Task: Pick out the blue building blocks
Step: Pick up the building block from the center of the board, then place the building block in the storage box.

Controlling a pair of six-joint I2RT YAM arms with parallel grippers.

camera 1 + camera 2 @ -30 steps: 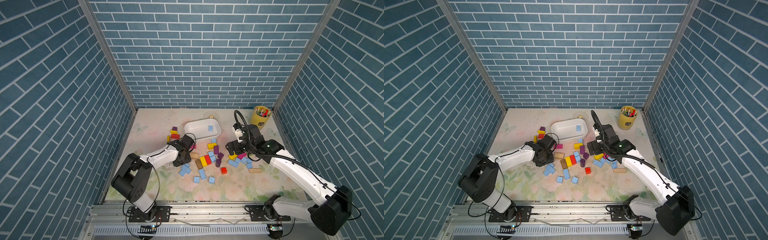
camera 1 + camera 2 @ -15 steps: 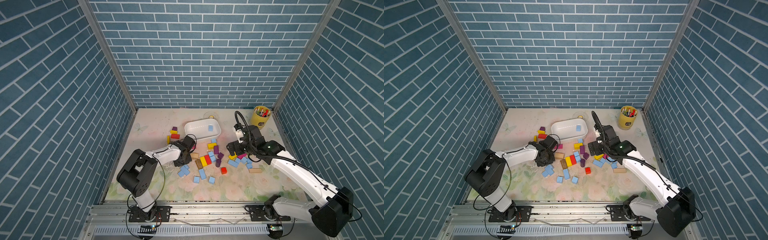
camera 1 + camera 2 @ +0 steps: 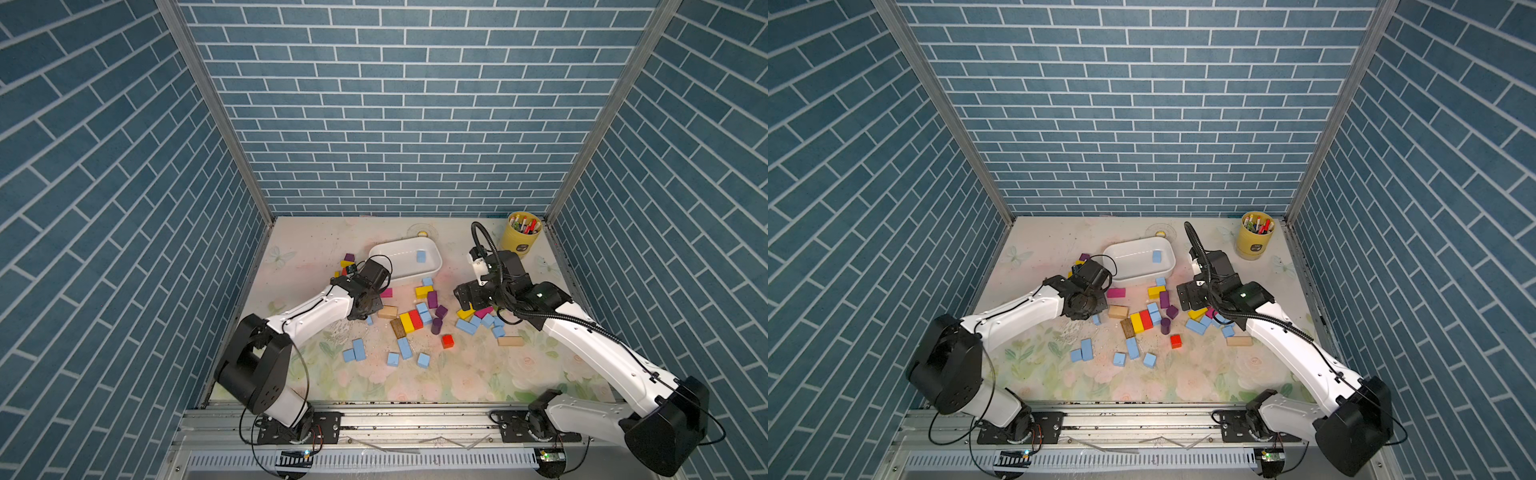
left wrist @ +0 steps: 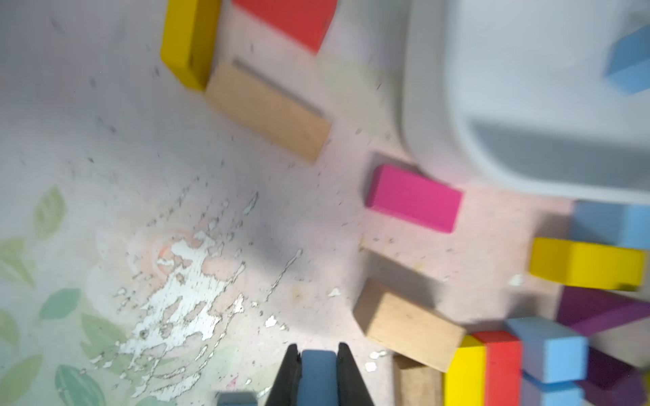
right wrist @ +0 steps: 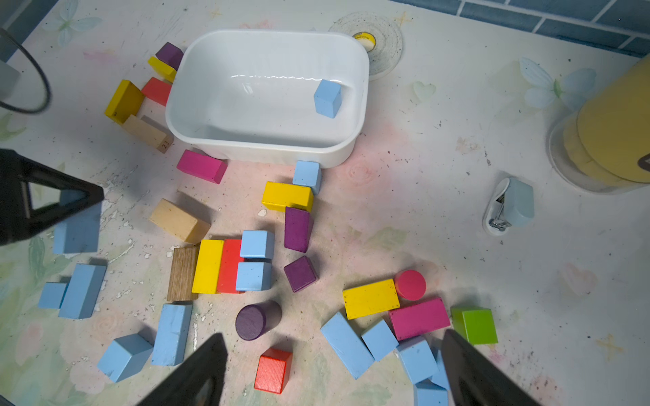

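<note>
Closure of the left gripper (image 4: 318, 351) is being completed. A second ago its jaws were being held partly apart; now they are being pressed onto one blue block (image 4: 318, 381). That block is being pinched between the black fingers (image 4: 290, 378) low over the mat (image 4: 105, 140), just left of a tan block (image 4: 408, 330). One pick is therefore being judged as secured. Lifting for the carry to the white tub (image 5: 267, 153) is already being performed. A single blue cube (image 5: 327, 98) is already lying inside that tub, toward its right end.

The right gripper (image 5: 333, 335) is being kept spread wide and empty, as before, above the right cluster (image 5: 346, 344).

The other blue building blocks (image 5: 172, 334) are being left on the mat: a near group, the centre cubes (image 5: 256, 244), and the right cluster.

Obstruction is being presented as follows:
- **Route to the tub:** The tan block and a pink brick (image 4: 413, 198) are lying between the pinched block and the tub. The tub wall is being judged the height to clear.
- **Centre:** The centre cubes are being touched on the left by a red brick (image 5: 230, 265).
- **Right side:** The right cluster is being crowded by a yellow brick (image 5: 371, 298), a magenta brick (image 5: 418, 318) and a green block (image 5: 475, 325).
- **Far edge:** A marker cup (image 3: 519, 241) and a tape roll (image 5: 373, 42) are standing there, apart from the blocks.
</note>
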